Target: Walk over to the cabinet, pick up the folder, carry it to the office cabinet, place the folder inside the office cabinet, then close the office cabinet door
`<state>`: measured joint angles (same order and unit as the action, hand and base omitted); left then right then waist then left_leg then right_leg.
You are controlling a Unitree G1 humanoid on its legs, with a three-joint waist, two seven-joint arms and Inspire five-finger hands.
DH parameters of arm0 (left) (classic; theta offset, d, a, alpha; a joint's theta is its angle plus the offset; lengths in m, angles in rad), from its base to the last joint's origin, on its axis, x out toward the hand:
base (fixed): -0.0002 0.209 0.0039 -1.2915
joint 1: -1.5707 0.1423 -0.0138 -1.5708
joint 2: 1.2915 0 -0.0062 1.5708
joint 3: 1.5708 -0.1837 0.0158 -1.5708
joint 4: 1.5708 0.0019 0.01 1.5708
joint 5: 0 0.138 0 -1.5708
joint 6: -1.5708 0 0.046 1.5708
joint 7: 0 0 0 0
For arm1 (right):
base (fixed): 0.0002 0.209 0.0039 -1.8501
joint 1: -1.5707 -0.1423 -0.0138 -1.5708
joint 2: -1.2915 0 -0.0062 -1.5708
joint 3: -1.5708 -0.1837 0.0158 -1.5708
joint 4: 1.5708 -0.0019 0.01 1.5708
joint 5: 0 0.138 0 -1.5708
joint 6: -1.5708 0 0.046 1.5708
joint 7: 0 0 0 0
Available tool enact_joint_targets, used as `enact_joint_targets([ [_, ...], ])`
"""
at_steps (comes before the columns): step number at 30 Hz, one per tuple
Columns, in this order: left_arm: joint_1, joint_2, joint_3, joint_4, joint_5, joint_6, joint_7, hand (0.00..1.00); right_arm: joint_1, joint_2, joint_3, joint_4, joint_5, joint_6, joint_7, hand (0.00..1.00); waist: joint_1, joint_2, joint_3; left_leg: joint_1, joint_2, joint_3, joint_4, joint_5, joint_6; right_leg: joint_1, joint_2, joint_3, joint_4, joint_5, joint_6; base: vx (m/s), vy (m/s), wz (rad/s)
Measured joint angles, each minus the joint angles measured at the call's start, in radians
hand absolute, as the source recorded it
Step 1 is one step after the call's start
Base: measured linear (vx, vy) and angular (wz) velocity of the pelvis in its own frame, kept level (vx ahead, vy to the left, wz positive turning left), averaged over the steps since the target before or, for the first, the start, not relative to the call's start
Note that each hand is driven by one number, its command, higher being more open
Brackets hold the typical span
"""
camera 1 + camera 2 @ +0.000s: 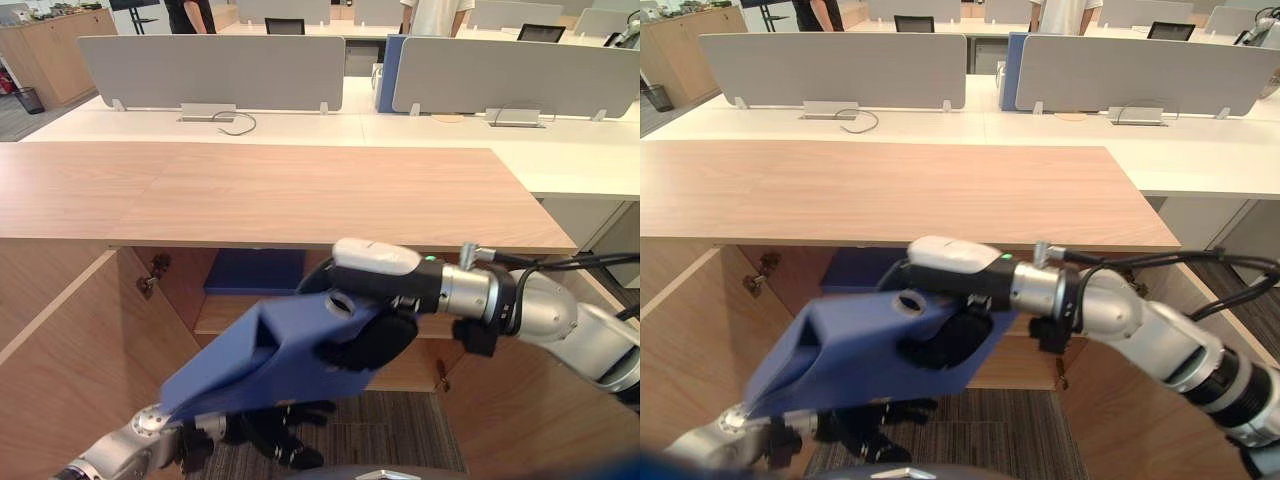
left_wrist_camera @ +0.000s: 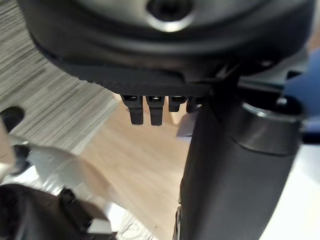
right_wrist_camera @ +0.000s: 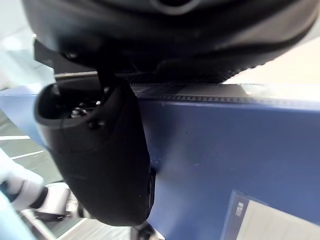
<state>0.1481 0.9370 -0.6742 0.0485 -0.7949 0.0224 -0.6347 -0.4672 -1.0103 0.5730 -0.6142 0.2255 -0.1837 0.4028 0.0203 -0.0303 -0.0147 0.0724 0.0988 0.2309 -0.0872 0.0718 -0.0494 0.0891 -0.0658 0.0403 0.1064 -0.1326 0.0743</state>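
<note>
Left eye view: left hand [image 1: 275, 435] sits low beneath the blue folder [image 1: 255, 365], its grip unclear; right hand [image 1: 388, 287] has thumb and fingers [image 1: 362, 345] clamped on the folder, held tilted before the open office cabinet [image 1: 300, 195]. Pickup and carry look done; setting it on the shelf [image 1: 225, 316] and shutting the door [image 1: 60, 345] are yet to do

Cabinet door [image 1: 60, 340] open at left; blue box [image 1: 255, 272] occupies shelf [image 1: 222, 314] inside, under overhanging top [image 1: 300, 195].

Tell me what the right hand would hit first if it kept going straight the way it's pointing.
Probably the open light wooden cabinet door on the robot's left. The right hand points that way, gripping the blue plastic folder, whose leading corner would touch first; depth is unclear.
</note>
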Motion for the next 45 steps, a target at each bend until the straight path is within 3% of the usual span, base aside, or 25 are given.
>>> enact_joint_targets([
  [3,0.004,-0.104,0.0,0.139,0.141,-0.001,-0.011,1.0,-0.002,0.088,0.053,-0.044,-0.001,-0.073,-0.024,0.0,-0.001,-0.007,-0.008,0.001,-0.003,0.0,-0.001,0.002,-0.001,-0.001,-0.003,0.0,0.003,0.0,0.0,-0.07,0.015,-0.01],
  [7,0.023,-0.262,0.059,0.414,0.331,-0.044,0.01,1.0,0.034,0.097,0.079,0.016,-0.078,-0.078,-0.044,0.0,-0.002,-0.014,-0.021,-0.022,-0.006,-0.006,-0.006,0.006,-0.005,-0.019,-0.006,0.0,0.0,-0.003,-0.003,-0.09,0.01,0.04],
  [10,0.003,-0.445,0.21,0.754,0.529,-0.065,0.104,1.0,0.141,0.107,0.108,0.086,-0.156,-0.08,-0.044,0.0,0.003,-0.02,-0.021,-0.037,-0.006,-0.018,-0.006,0.016,-0.002,-0.034,-0.005,-0.005,0.003,-0.003,-0.004,-0.07,0.007,0.08],
  [13,-0.031,-0.595,0.514,1.023,0.684,-0.068,0.232,1.0,0.179,0.159,0.203,0.305,-0.274,-0.063,-0.041,0.0,0.006,-0.024,-0.011,-0.037,-0.004,-0.022,-0.006,0.026,0.006,-0.034,-0.002,-0.006,0.003,0.001,-0.009,-0.04,0.005,0.02],
  [16,-0.053,-0.635,0.638,1.094,0.741,-0.068,0.308,1.0,0.179,0.202,0.244,0.493,-0.377,-0.034,-0.036,0.0,0.014,-0.028,0.007,-0.038,-0.003,-0.025,-0.005,0.031,0.009,-0.033,0.0,-0.007,0.002,0.004,-0.011,-0.04,0.003,0.02],
  [22,-0.039,-0.699,0.845,1.117,0.816,-0.078,0.418,1.0,0.194,0.29,0.23,0.888,-0.602,-0.016,-0.028,0.0,0.02,0.008,0.058,-0.038,-0.008,-0.057,-0.001,0.033,0.011,-0.005,-0.002,-0.042,-0.021,0.007,-0.009,-0.02,0.005,0.15],
  [24,-0.031,-0.715,0.886,1.117,0.826,-0.078,0.439,1.0,0.219,0.344,0.169,0.979,-0.671,-0.012,-0.048,0.0,0.021,0.019,0.067,-0.038,-0.008,-0.066,-0.001,0.033,0.011,0.001,-0.002,-0.05,-0.025,0.007,-0.009,0.01,-0.007,0.14],
  [27,-0.031,-0.748,0.924,1.112,0.839,-0.081,0.469,1.0,0.239,0.514,-0.081,1.19,-0.677,0.029,-0.106,0.0,0.02,0.042,0.086,-0.039,-0.008,-0.077,-0.001,0.034,0.011,0.005,-0.001,-0.06,-0.026,0.007,-0.009,0.0,-0.008,0.08],
  [29,-0.032,-0.766,0.937,1.11,0.847,-0.084,0.488,1.0,0.238,0.634,-0.3,1.316,-0.574,0.08,-0.182,0.0,0.021,0.053,0.094,-0.039,-0.011,-0.085,-0.001,0.034,0.011,0.01,-0.003,-0.066,-0.03,0.007,-0.008,-0.02,0.003,0.12],
  [31,-0.028,-0.783,0.938,1.095,0.846,-0.084,0.514,1.0,0.187,0.75,-0.543,1.47,-0.324,0.138,-0.317,0.0,0.022,0.064,0.101,-0.04,-0.018,-0.101,-0.001,0.033,0.011,0.02,-0.008,-0.08,-0.037,0.006,-0.007,-0.01,0.013,0.17],
  [32,-0.027,-0.787,0.938,1.088,0.846,-0.083,0.521,1.0,0.165,0.762,-0.566,1.505,-0.24,0.145,-0.351,0.0,0.023,0.065,0.106,-0.041,-0.019,-0.102,-0.001,0.033,0.011,0.02,-0.009,-0.081,-0.038,0.006,-0.007,-0.02,0.016,0.08],
  [34,-0.027,-0.795,0.936,1.061,0.842,-0.079,0.545,1.0,0.097,0.792,-0.628,1.606,0.255,0.16,-0.44,0.0,0.031,0.063,0.131,-0.043,-0.02,-0.107,-0.001,0.034,0.011,0.019,-0.009,-0.085,-0.038,0.006,-0.007,-0.03,0.01,0.05],
  [35,-0.026,-0.798,0.936,1.054,0.838,-0.078,0.555,1.0,0.086,0.806,-0.647,1.61,0.405,0.159,-0.453,0.0,0.032,0.062,0.138,-0.045,-0.02,-0.108,-0.001,0.034,0.011,0.019,-0.009,-0.087,-0.038,0.006,-0.007,-0.01,0.004,0.04],
  [38,-0.027,-0.83,0.947,1.014,0.799,-0.075,0.595,1.0,0.061,0.863,-0.683,1.564,0.778,0.119,-0.474,0.0,0.035,0.071,0.173,-0.056,-0.017,-0.103,0.006,0.034,0.011,-0.001,-0.011,-0.087,-0.011,0.0,-0.004,0.0,0.0,0.0],
  [39,-0.028,-0.843,0.961,1.0,0.785,-0.075,0.607,1.0,0.06,0.879,-0.689,1.527,0.835,0.108,-0.477,0.0,0.035,0.071,0.183,-0.075,-0.014,-0.104,0.022,0.032,0.011,-0.024,-0.012,-0.086,0.021,-0.009,-0.005,-0.03,-0.017,0.01],
  [41,-0.056,-0.877,0.982,0.962,0.752,-0.076,0.643,1.0,0.035,0.933,-0.692,1.355,0.985,0.039,-0.477,0.0,0.054,0.077,0.251,-0.233,0.01,-0.109,0.267,-0.07,0.024,-0.172,-0.018,-0.065,0.236,-0.073,-0.006,-0.12,-0.027,-0.08],
  [45,-0.054,-0.918,1.016,0.874,0.702,-0.088,0.645,1.0,-0.016,0.936,-0.68,1.19,1.034,-0.015,-0.478,0.0,0.09,0.093,0.285,-0.435,0.043,-0.119,0.648,-0.254,0.023,-0.353,-0.017,-0.025,0.558,-0.218,-0.003,-0.15,-0.039,-0.14],
])
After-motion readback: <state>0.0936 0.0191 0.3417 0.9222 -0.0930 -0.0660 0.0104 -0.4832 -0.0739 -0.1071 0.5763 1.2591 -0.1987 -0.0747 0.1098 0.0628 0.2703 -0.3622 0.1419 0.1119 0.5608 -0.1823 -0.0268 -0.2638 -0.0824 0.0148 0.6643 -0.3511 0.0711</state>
